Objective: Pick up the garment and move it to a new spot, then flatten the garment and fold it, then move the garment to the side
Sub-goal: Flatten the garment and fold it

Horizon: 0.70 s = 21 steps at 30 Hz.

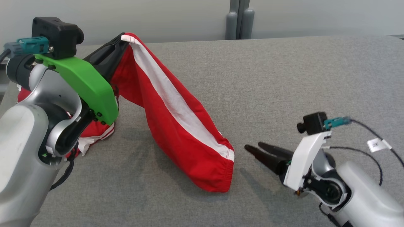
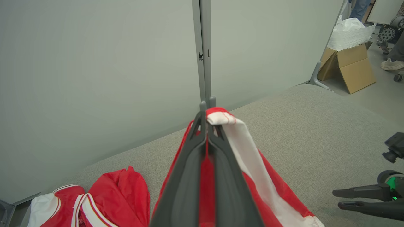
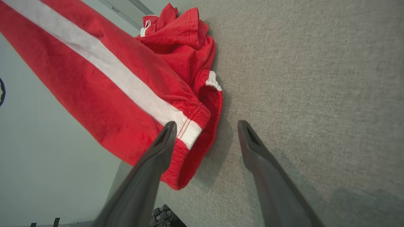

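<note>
A red garment [image 1: 176, 126] with a broad white stripe hangs in a slope over the grey padded table [image 1: 284, 78]. My left gripper [image 1: 121, 39] is shut on its raised white-edged corner, and in the left wrist view the left gripper [image 2: 206, 115] pinches red cloth [image 2: 249, 157] between its fingers. The garment's lower elastic end rests on the table. The remaining cloth lies bunched [image 1: 94, 132] under my left arm. My right gripper [image 1: 252, 146] stands open just right of that lower end; in the right wrist view the right gripper [image 3: 205, 124] sits close to the hem [image 3: 189, 132], not touching it.
A pale partition wall with a grey post [image 1: 240, 19] runs along the table's far edge. Beyond the table's corner stand a cardboard box [image 2: 350, 63] and a person's shoe [image 2: 391, 64]. Bare grey table stretches to the right and front.
</note>
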{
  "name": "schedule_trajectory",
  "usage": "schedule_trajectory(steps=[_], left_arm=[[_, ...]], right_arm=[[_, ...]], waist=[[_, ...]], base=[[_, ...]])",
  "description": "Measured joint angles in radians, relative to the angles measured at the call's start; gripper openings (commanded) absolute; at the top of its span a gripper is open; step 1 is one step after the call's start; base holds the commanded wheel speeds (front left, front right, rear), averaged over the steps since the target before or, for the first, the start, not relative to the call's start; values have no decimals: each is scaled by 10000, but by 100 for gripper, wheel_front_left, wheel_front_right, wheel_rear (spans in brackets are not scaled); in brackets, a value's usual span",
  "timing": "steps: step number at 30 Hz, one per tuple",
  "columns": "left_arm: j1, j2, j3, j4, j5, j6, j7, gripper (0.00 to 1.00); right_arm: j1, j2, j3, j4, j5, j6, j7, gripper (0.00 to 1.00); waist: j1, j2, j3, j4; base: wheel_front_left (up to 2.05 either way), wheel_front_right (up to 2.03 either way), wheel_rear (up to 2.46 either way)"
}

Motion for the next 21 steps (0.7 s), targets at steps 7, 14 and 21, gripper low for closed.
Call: schedule_trajectory(steps=[7, 14, 21], left_arm=[[9, -52, -10, -77, 0, 2, 13, 0], [6, -54, -21, -203, 4, 2, 40, 0], [-2, -54, -52, -291, 4, 0, 75, 0]], right_arm=[[581, 995, 487, 523, 42, 0, -476, 100], [570, 1361, 752, 918, 33, 0, -750, 100], [523, 1429, 569, 1413, 67, 0, -1078, 100]], waist=[[0, 0, 239, 285], [0, 0, 376, 435], [0, 0, 407, 509]], base=[[0, 0, 0], [0, 0, 0], [0, 0, 0]])
